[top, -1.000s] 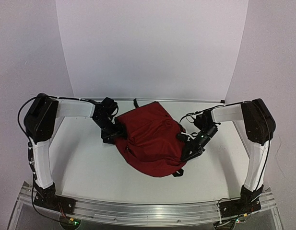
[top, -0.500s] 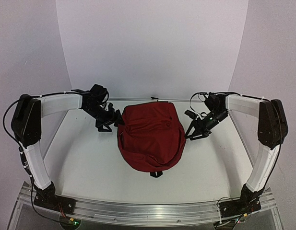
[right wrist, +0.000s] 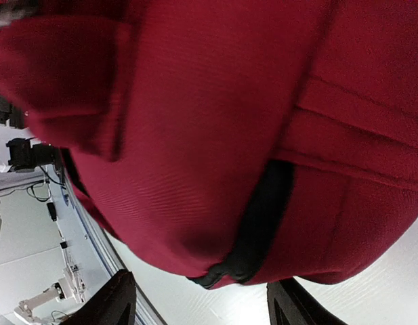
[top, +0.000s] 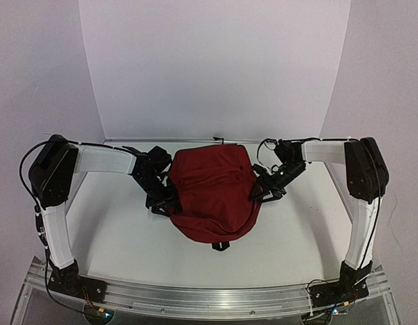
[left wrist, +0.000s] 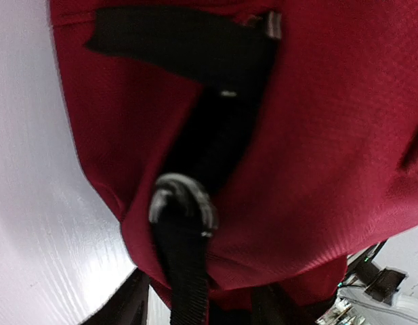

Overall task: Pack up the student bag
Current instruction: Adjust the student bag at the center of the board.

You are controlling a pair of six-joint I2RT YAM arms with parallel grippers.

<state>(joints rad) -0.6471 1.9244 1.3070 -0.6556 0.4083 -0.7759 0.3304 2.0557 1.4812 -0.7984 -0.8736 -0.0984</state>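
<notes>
Sitting in the middle of the white desk [top: 107,237]: the student bag [top: 212,196], dark red, soft and slumped. Its rounded end points toward the arm bases, its flatter end toward the white backdrop [top: 215,68]. From above its top face is plain red fabric with a few folds.

Both arms reach in from the sides and meet the bag at its flanks. The left fingers [left wrist: 124,311] are against the bag's left side, about halfway along. The right fingers [right wrist: 107,301] are against its right side, a little farther back.

Left wrist view: the fingers stand apart and red fabric bulges into the gap. A black strap [left wrist: 188,277] runs down between them with a rounded black buckle [left wrist: 181,203] on it. A wider black band [left wrist: 175,40] crosses the fabric higher up. Can't tell if the fabric is pinched or just sits between them.

Right wrist view: the fingers are spread wide with nothing clamped, and bare desk shows between them. The bag's lower edge, with a strip of black trim [right wrist: 259,217], is just ahead of the tips.

Overhead view: a small black strap end [top: 221,246] pokes out at the bag's near edge, and a thin black loop [top: 219,140] sits at its far edge.
</notes>
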